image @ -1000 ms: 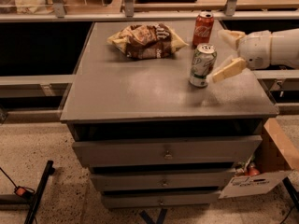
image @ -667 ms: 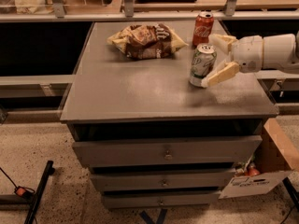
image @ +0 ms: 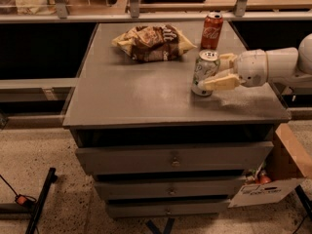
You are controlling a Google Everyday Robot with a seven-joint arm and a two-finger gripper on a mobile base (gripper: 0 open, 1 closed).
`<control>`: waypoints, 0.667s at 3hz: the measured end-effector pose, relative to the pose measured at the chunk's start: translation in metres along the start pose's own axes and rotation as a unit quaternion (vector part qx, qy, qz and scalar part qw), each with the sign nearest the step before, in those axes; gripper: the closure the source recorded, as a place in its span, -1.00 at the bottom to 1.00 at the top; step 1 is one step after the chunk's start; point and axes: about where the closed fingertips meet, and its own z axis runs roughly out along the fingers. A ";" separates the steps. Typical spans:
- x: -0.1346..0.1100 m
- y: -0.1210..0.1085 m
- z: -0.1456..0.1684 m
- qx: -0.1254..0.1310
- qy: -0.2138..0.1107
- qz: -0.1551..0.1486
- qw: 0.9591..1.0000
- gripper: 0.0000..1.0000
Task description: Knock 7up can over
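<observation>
The 7up can (image: 204,72), pale green and white with a silver top, stands on the grey cabinet top (image: 136,96) near its right side, about upright. My gripper (image: 215,72) reaches in from the right at can height. It is open, with the cream near finger (image: 219,84) lying against the can's lower right side and the far finger (image: 226,60) behind the can's upper right. The can sits between the fingers, which are not closed on it.
A red Coca-Cola can (image: 212,30) stands behind the 7up can at the back edge. A brown chip bag (image: 153,43) lies at the back middle. Drawers (image: 170,157) are below the top, and a cardboard box (image: 273,179) is on the floor at right.
My gripper has moved left and further around the 7up can. The near finger now touches the can low down, and the can has shifted slightly left.
</observation>
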 end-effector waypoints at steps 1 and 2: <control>0.003 0.005 0.008 -0.013 -0.024 0.021 0.999 0.31; -0.001 0.006 0.001 -0.014 -0.047 0.037 0.998 0.77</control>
